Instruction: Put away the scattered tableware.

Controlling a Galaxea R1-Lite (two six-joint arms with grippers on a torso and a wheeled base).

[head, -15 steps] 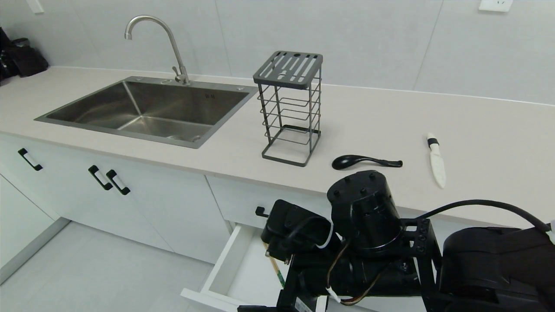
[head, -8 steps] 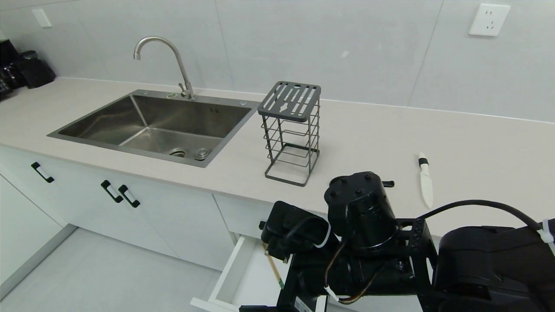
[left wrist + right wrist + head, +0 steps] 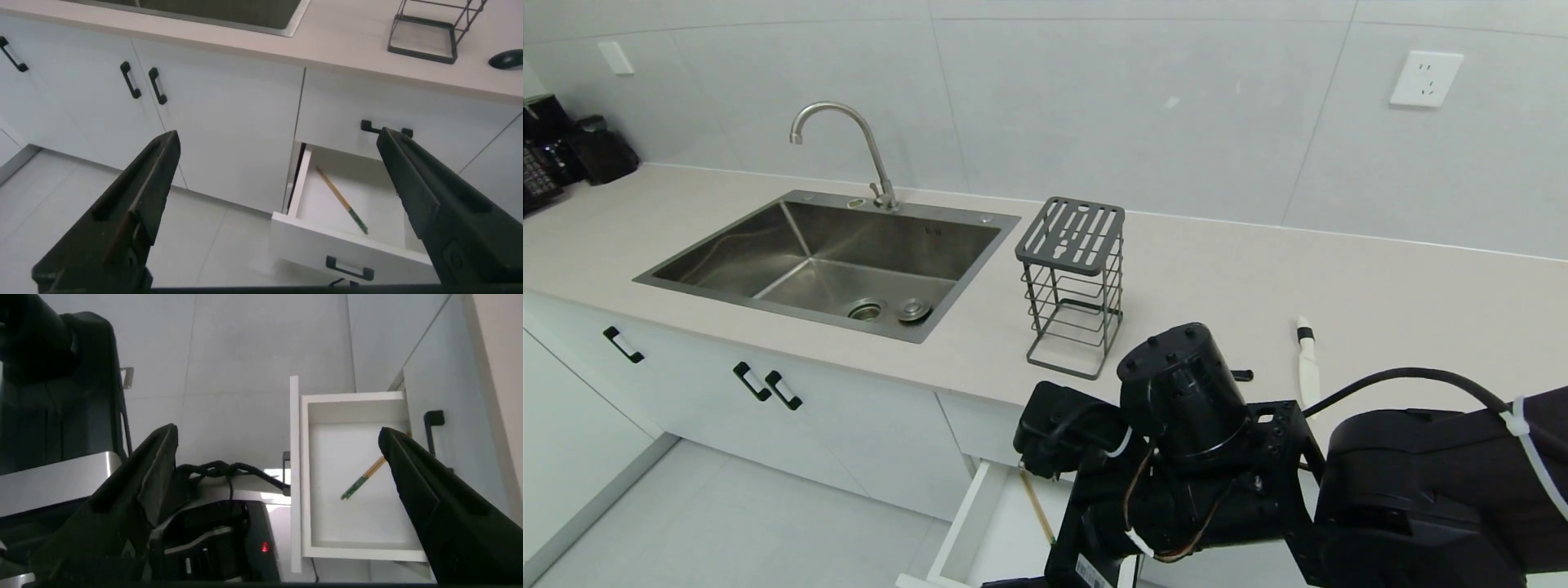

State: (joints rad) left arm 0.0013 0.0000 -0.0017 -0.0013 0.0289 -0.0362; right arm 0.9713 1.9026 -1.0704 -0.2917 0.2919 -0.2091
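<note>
Closest in, at 6 o'clock, the drawer (image 3: 1001, 535) hangs pulled out under the bench (image 3: 1217, 269) front edge. A pair of chopsticks lies slantwise on its bottom, with bare room all around it. Both arms sit low in front of it. The left end effector (image 3: 278, 140) is spread wide and released, with nothing in it. The right end effector (image 3: 278, 434) is the same deal, released and empty, looking down on the drawer. There's open floor (image 3: 727, 531) out at 8 o'clock, along the cabinet doors (image 3: 686, 408).

Up on the bench, the black spoon (image 3: 508, 59) lies near the front edge at about 12, mostly behind an arm from the head view. The white knife (image 3: 1307, 367) lies flat at 1 o'clock, apart from the spoon. The wire rack (image 3: 1072, 286) with the slotted top stands upright at 12, just beside the sink's right rim, and there's bare bench between it and the knife. The sink (image 3: 882, 241) is at 10 o'clock, with the tap (image 3: 872, 163) on its back edge. There's a tiny mark on its back wall, too small to read. Farthest off, a wall socket (image 3: 1425, 78) sits at 1 o'clock.
</note>
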